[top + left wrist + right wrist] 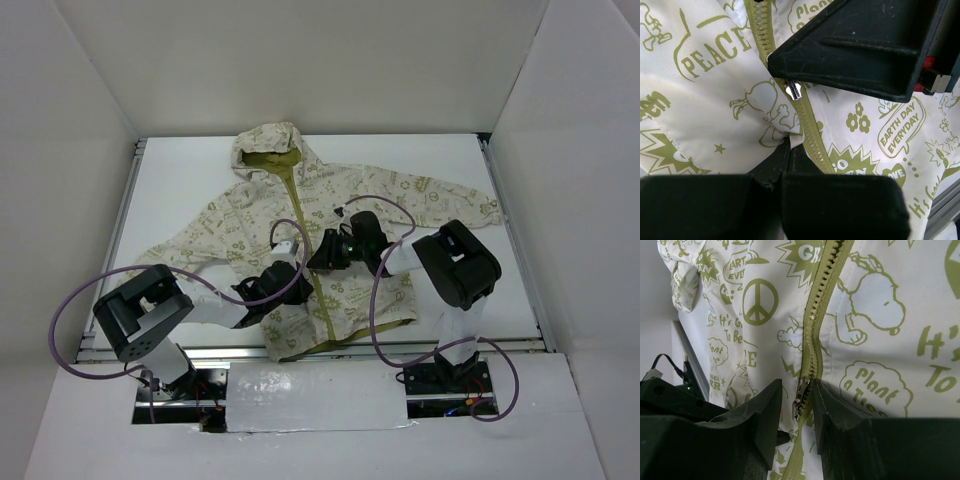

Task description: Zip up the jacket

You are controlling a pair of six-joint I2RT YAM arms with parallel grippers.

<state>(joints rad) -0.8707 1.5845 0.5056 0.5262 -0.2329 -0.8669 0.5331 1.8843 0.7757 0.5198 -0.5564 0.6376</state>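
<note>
Right, jacket (250,225) flat mid-desk (180,190), hood at 12 o'clock. Left tool (785,150) clenched on fabric beside the zipper (322,300). Right tool (799,395) straddles the pull (794,90); pinched or not, can't tell. Looks mid-zip: next, firm pinch, steady draw toward 12.

bright, even, diffuse light from above; only soft shadows. wrist views crisp on the jacket (875,300) print; black fingers (840,205) at 6 o'clock blurred, underexposed.
</note>
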